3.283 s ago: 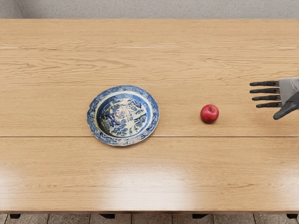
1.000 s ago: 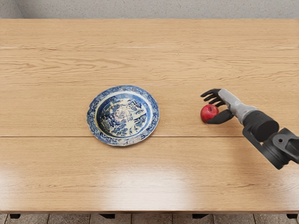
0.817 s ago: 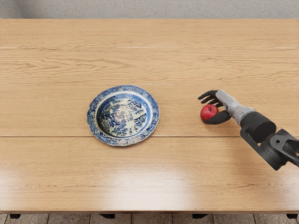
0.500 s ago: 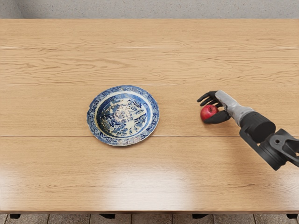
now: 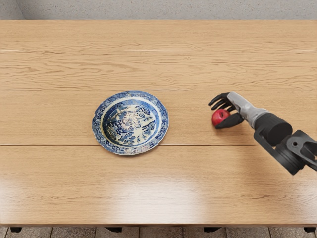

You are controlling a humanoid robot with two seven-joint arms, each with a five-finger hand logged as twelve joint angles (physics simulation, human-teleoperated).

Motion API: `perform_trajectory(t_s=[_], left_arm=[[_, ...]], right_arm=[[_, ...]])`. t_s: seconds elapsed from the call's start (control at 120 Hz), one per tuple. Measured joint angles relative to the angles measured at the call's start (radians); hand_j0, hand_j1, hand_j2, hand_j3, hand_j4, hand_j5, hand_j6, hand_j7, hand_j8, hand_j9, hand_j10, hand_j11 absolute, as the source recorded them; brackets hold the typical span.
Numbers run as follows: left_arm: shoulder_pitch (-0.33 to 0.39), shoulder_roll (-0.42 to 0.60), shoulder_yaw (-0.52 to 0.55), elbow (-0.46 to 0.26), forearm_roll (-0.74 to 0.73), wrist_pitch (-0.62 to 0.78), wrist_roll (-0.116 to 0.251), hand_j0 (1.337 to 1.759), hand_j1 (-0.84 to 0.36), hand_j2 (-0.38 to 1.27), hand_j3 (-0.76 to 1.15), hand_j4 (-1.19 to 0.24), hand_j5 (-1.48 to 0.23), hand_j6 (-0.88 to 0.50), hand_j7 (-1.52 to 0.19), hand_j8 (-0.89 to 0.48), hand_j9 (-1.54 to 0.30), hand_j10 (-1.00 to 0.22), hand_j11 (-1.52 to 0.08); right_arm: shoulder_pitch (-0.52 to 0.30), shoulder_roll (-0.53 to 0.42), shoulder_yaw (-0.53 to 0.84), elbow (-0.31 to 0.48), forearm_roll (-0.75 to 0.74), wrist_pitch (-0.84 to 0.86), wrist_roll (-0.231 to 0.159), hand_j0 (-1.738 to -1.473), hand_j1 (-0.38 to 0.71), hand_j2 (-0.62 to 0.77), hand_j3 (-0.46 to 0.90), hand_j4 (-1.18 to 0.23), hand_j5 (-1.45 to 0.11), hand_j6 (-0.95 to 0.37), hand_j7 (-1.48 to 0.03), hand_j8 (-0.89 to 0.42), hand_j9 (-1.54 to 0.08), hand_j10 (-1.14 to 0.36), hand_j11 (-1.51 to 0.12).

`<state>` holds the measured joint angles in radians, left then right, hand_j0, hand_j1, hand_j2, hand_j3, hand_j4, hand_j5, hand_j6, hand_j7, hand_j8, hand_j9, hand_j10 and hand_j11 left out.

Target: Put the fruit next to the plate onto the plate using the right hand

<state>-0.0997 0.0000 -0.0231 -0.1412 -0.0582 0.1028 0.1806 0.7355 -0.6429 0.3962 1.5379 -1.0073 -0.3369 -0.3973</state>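
Gripped apple (image 5: 218, 117) in right hand (image 5: 229, 110), shifted slightly plateward since a moment ago, probably lifting; carry to plate (image 5: 98, 122) outstanding.

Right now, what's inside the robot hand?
A red apple, held between the right robot hand's fingers and thumb. Its right side is covered by the palm, and its underside cannot be seen.

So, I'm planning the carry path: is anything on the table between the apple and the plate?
Nothing visible does. Only wooden table shows between the apple and the plate to its left. The right hand has its fingers curled around the apple, so nothing separates those two either.
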Motion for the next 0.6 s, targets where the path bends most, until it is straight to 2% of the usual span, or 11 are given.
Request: perform_trajectory(t_s=[0.15,0.6], left_arm=[[0.0,0.0,0.0,0.0,0.0,0.0,0.0,1.658,0.34,0.0,0.0,-0.01,-0.01,-0.01,-0.01,-0.01,-0.01,-0.01,-0.01],[0.0,0.0,0.0,0.0,0.0,0.0,0.0,1.658,0.34,0.0,0.0,-0.01,-0.01,-0.01,-0.01,-0.01,-0.01,-0.01,-0.01]], right_arm=[[0.033,0.014,0.001,0.018,0.002,0.008,-0.032,-1.658,0.21,0.09,0.0,-0.51,-0.68,-0.52,-0.67,-0.44,-0.67,-0.46,-0.67],[0.121,0.158,-0.001,0.031,0.005,0.01,-0.127,-1.658,0.21,0.12,0.0,-0.51,-0.68,-0.51,-0.67,-0.45,-0.67,-0.47,-0.67]])
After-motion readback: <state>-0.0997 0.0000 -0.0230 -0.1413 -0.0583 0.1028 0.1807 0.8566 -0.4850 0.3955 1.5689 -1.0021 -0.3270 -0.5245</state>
